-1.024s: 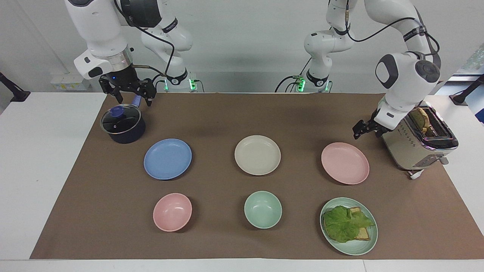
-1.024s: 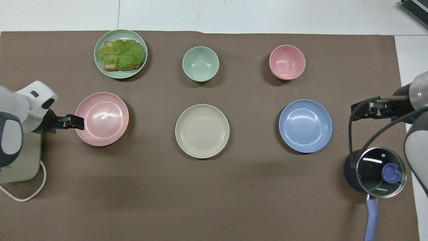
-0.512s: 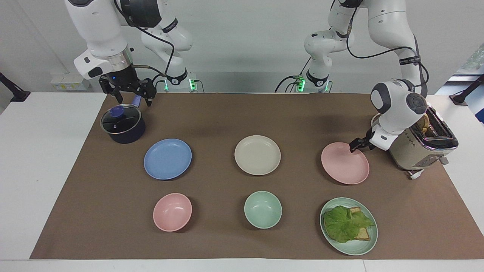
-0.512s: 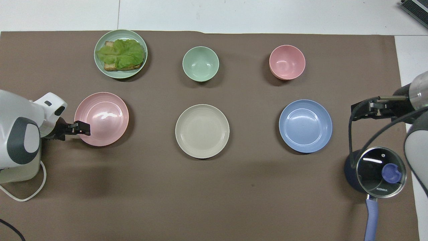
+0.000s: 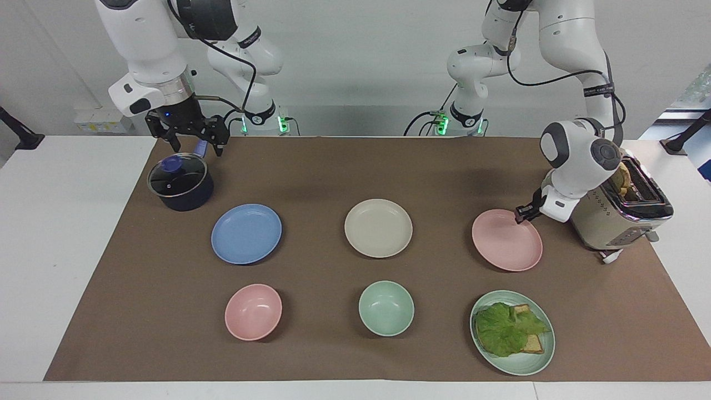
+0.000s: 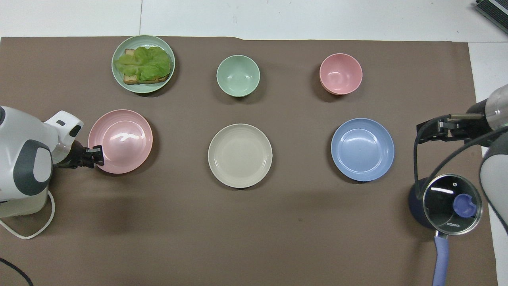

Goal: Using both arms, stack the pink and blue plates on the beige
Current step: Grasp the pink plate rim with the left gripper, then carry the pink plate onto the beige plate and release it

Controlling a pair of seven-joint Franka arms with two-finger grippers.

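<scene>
Three equal plates lie in a row across the brown mat. The beige plate [image 5: 378, 228] [image 6: 240, 155] is in the middle. The blue plate [image 5: 246, 233] [image 6: 362, 149] lies toward the right arm's end and the pink plate [image 5: 506, 240] [image 6: 120, 141] toward the left arm's end. My left gripper [image 5: 520, 214] [image 6: 96, 155] is down at the pink plate's rim on the toaster's side, its fingers still closing on that rim. The plate still lies flat on the mat. My right gripper [image 5: 198, 148] [image 6: 424, 134] waits open in the air by the lidded pot, holding nothing.
A toaster [image 5: 616, 216] stands beside the pink plate, right by the left arm's wrist. A dark pot with a glass lid [image 5: 179, 183] [image 6: 450, 204] sits near the blue plate. Farther out are a pink bowl [image 5: 253, 311], a mint bowl [image 5: 386, 308] and a mint plate [image 5: 541, 361] with lettuce and bread.
The left arm dropped from beside the toaster to the pink plate's rim, and its fingers are closing there. The right arm has not moved.
</scene>
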